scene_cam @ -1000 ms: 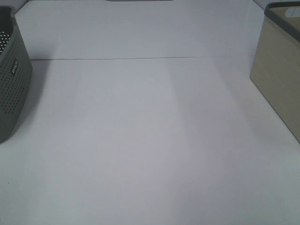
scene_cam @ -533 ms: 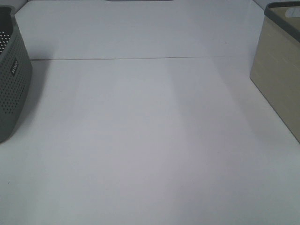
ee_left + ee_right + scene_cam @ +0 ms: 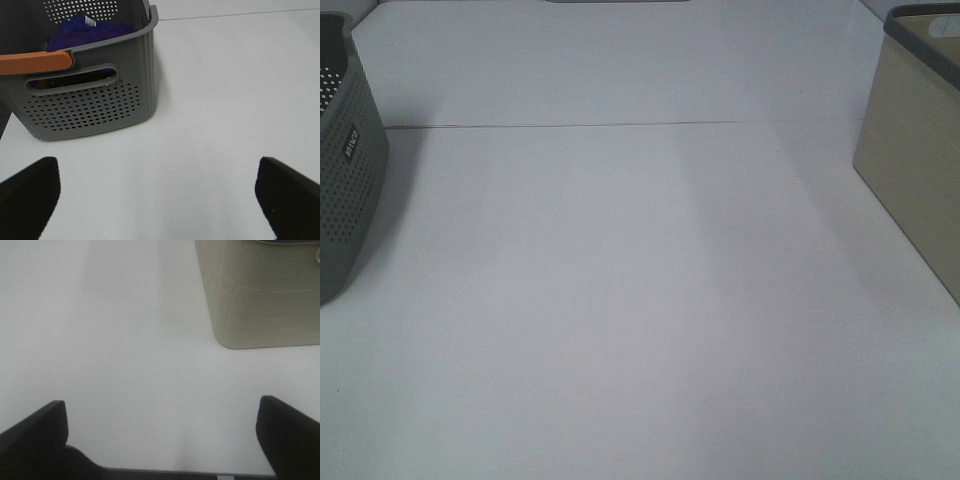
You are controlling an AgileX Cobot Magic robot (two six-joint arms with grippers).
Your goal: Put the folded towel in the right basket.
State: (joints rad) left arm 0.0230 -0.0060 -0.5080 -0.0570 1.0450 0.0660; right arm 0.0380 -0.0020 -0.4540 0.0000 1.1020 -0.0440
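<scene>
white table (image 3: pixel 640 300), grey perforated basket (image 3: pixel 95 100), orange handle (image 3: pixel 35 62)

The towel (image 3: pixel 95 27), dark blue-purple with a small white tag, lay bunched inside the grey perforated basket (image 3: pixel 100 107); its fold was hard to judge. The beige basket (image 3: pixel 918 170) stood upright at the surface's right edge.

Left gripper (image 3: pixel 160 200): fingers (image 3: pixel 27 192) were plain matte black, blunt. Right gripper (image 3: pixel 160 440): same black fingers (image 3: pixel 287 432).

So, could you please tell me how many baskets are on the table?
2: a grey perforated plastic basket at the left edge, and a beige basket with a dark rim at the right edge.
</scene>
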